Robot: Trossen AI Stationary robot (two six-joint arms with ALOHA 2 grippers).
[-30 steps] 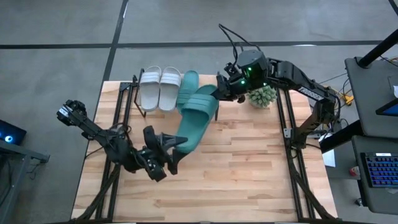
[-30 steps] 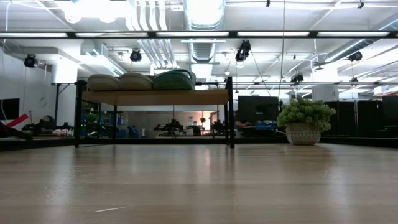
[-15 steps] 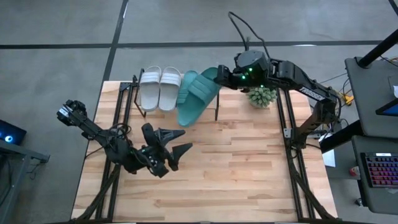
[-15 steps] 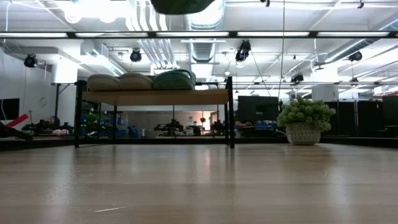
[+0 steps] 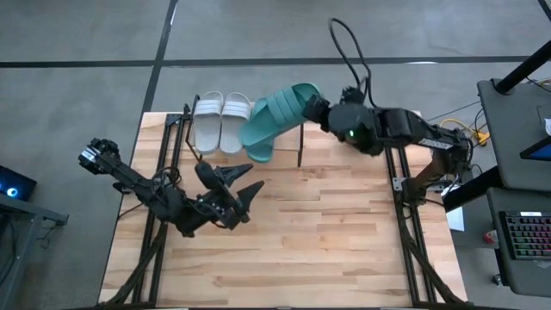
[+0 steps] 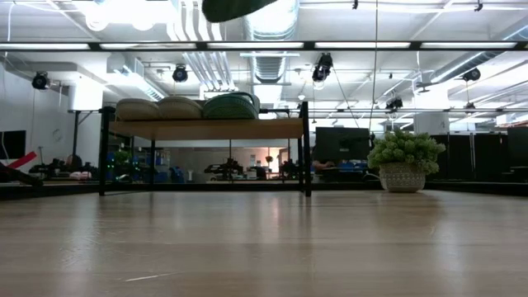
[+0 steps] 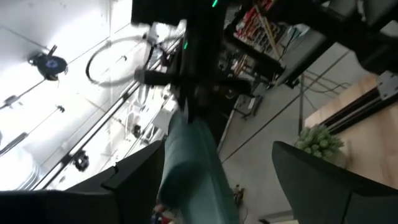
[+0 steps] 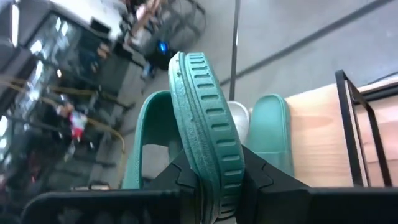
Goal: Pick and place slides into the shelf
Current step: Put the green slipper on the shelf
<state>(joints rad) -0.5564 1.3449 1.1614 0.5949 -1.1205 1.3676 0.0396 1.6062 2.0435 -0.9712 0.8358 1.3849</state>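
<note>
The shelf [image 5: 301, 138] stands at the table's far edge. Two pale slides [image 5: 221, 120] lie side by side on its plank top [image 6: 206, 129], and one teal slide [image 6: 231, 106] lies to their right. My right gripper [image 5: 317, 107] is shut on the second teal slide [image 5: 274, 120], which hangs in the air above the shelf's right part and shows only at the low view's top edge [image 6: 235, 7]. My left gripper [image 5: 236, 184] hovers open over the table's middle, near of the shelf, pointing up at the held slide [image 7: 193, 168]. My right gripper pinches the teal slide between its two fingers by a ribbed band [image 8: 208, 134] at the slide's right-hand end; whether that band is strap or sole rim I cannot tell. The fingers come level from the table's right. The slide is lifted clear and slants down toward the shelf's near edge [image 5: 258, 151].
A potted plant [image 6: 404, 161] stands on the table to the right of the shelf; in the high view my right arm [image 5: 387, 129] covers it. Bare wooden tabletop [image 5: 327, 224] stretches near of the shelf. Black frame rails [image 5: 405, 207] run along both table sides.
The held teal slide, which reached down to my left gripper a second ago, has been drawn away from it, up and toward the far edge, and now hangs over the shelf. My right arm has swung and turned its wrist. My left gripper has shifted slightly toward the far edge.
</note>
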